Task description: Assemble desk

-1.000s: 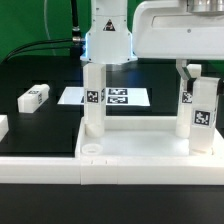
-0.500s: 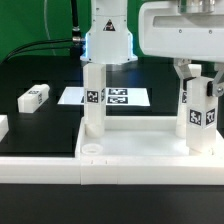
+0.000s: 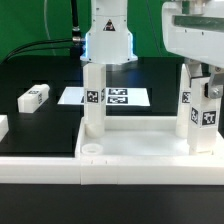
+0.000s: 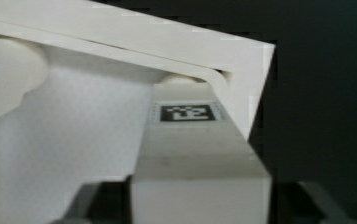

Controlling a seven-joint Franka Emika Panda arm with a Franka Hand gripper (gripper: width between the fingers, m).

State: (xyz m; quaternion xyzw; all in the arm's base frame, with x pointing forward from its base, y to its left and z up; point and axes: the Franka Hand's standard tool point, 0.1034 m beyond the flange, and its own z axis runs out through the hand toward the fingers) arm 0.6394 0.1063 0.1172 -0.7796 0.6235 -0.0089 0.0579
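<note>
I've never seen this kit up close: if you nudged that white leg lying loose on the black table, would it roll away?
Probably not: the loose leg looks square-sided and lies flat, so it would more likely slide than roll. It looks like rigid plastic with crisp straight edges, so it is unlikely to bend. Being small, it is probably light.

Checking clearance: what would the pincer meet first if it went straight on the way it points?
The pincer grips the upright leg. Going straight down along it, the pincer would probably meet the corner of the tabletop first, though depth is unclear.
</note>
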